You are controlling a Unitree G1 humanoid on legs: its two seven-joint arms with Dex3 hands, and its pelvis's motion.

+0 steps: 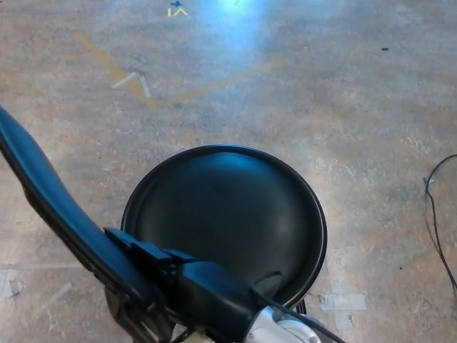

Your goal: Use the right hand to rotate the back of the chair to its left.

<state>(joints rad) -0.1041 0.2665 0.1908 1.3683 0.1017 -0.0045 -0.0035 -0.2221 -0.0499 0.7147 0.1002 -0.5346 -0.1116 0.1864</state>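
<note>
The black chair has a round seat (225, 214) in the middle of the head view. Its curved back (43, 186) now stands at the seat's left, running from the left picture edge down toward the bottom centre. My right hand (178, 282) lies against the near end of the back, and its forearm comes in from the bottom right. Hand and chair back are both black and merge there, so how the hand meets the back stays unclear. My left hand does not show.
Mottled brown concrete floor lies all around. A black cable (432, 214) runs along the right edge. Faded yellow and white tape marks (132, 78) cross the floor beyond the chair, and a pale tape patch (343, 301) sits by the seat's right front.
</note>
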